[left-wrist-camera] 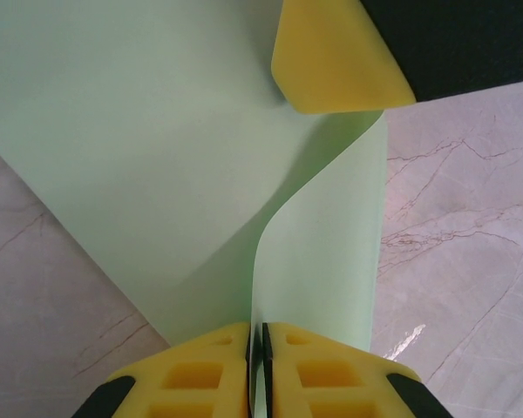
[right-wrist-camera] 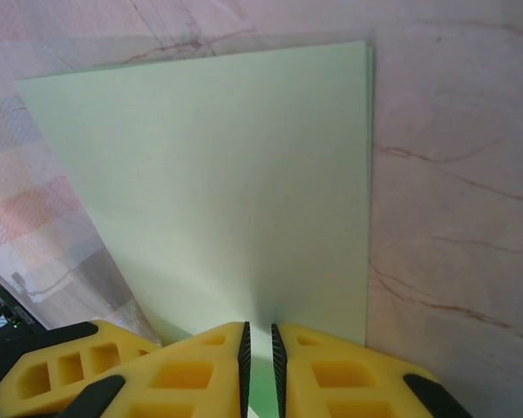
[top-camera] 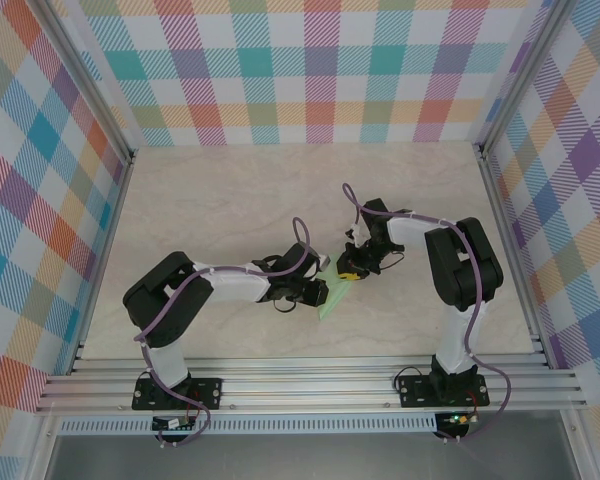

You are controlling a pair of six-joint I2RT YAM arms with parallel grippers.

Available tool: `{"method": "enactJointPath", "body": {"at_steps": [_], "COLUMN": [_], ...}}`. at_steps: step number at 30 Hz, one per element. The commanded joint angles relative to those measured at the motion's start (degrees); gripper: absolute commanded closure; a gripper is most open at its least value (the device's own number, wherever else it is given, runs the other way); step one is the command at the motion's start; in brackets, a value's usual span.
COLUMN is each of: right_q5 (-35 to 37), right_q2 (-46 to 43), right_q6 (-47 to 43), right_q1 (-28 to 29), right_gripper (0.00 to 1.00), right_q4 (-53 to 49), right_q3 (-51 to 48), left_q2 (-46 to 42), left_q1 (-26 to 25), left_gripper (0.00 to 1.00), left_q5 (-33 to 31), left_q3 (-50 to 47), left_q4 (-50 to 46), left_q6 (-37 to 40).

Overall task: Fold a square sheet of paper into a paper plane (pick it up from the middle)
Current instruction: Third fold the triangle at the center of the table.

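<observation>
The square sheet of paper (top-camera: 332,298), pale mint green, lies between both grippers on the marble tabletop (top-camera: 230,200). My left gripper (top-camera: 318,291) is shut on it. In the left wrist view the sheet (left-wrist-camera: 157,157) curls up and runs edge-on between that gripper's (left-wrist-camera: 255,338) closed yellow pads. My right gripper (top-camera: 352,270) meets the sheet from the far side. In the right wrist view the doubled sheet (right-wrist-camera: 218,174) spreads away from this gripper (right-wrist-camera: 258,338), whose pads stand a narrow slit apart with green paper pinched in it. One of its fingers (left-wrist-camera: 331,52) shows over the sheet.
Marble tabletop (right-wrist-camera: 453,218) lies under and around the paper. Checked walls (top-camera: 310,70) and aluminium posts (top-camera: 495,190) close the back and sides. A rail (top-camera: 310,385) carries the arm bases at the front. The left gripper's fingers (right-wrist-camera: 44,374) sit close beside the right one.
</observation>
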Motion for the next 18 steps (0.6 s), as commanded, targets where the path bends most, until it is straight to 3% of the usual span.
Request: {"method": "enactJointPath", "body": {"at_steps": [1, 8, 18], "right_q5": [1.87, 1.55, 1.90], "right_q2": [0.19, -2.17, -0.54], "right_q6": [0.12, 1.37, 1.51], "right_q1": [0.36, 0.36, 0.36], "right_gripper": [0.81, 0.79, 0.86], "right_q4": [-2.49, -1.75, -1.09], "right_q3": [-0.20, 0.07, -1.30], "left_q2": [1.04, 1.03, -1.82], "left_q1": [0.50, 0.46, 0.48], "left_gripper": [0.86, 0.86, 0.85], "left_q5": [0.39, 2.05, 5.65], "left_q3": [-0.79, -1.69, -2.32], "left_q4": [0.72, 1.84, 4.52], "left_q6": [1.33, 0.31, -2.31]}}
